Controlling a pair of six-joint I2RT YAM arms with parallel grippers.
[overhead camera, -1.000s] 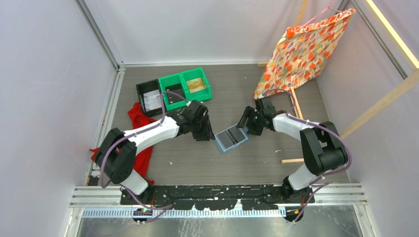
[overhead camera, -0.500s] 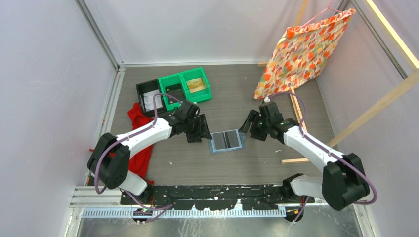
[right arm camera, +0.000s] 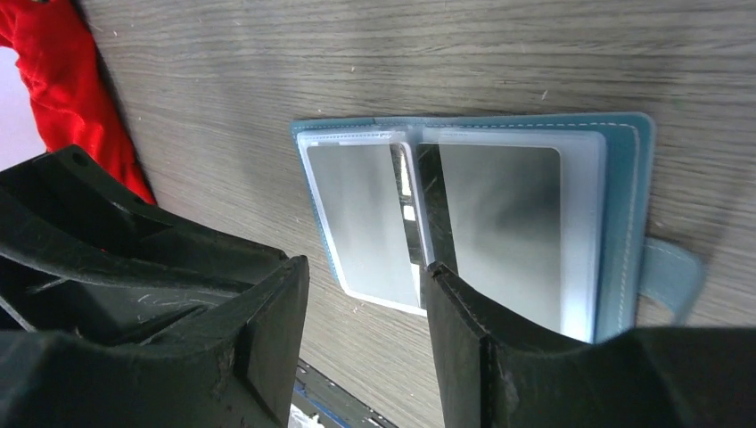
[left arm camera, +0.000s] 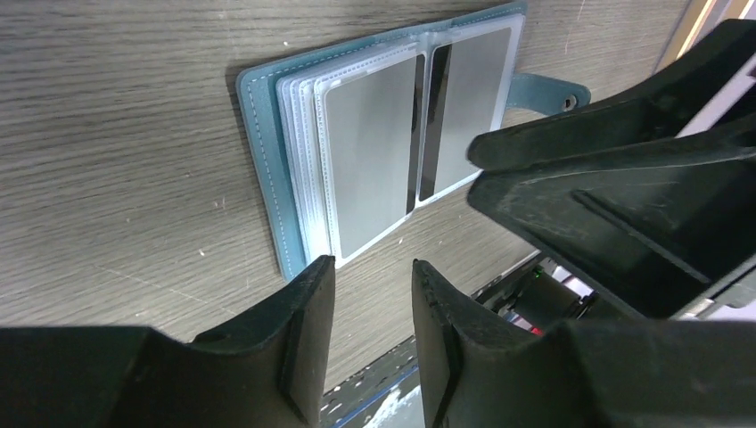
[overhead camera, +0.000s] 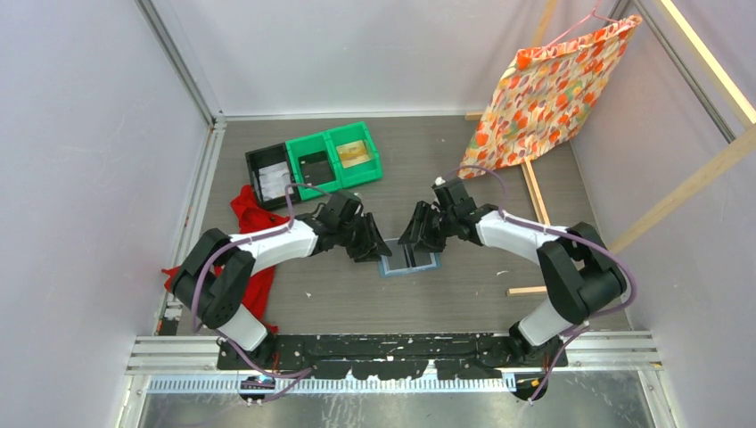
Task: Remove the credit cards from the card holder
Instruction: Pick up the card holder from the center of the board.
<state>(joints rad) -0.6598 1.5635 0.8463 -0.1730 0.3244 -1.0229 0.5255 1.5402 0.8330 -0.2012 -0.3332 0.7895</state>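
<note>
Mid-table [overhead camera: 464, 294], card holder [overhead camera: 410, 259] lies flat and open, mostly hidden from above by both claws. Left gripper [left arm camera: 370, 343] at its left edge, fingers slightly parted, nothing between them. Right gripper [right arm camera: 365, 343] at its right side, jaws parted, empty, near finger cutting off holder's lower corner. Credit cards [left arm camera: 379, 156] sit in clear sleeves, grey faces blurred by glare; count unclear. Snap tab [right arm camera: 669, 272] partly cut off. Far-left: green bins [overhead camera: 334, 159], black tray [overhead camera: 267, 174]; red cloth [overhead camera: 254, 227] half under left arm.

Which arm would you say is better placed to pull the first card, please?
Probably left: its gripper stands open at the holder's outer edge by a card; the right gripper is over the middle fold.
</note>
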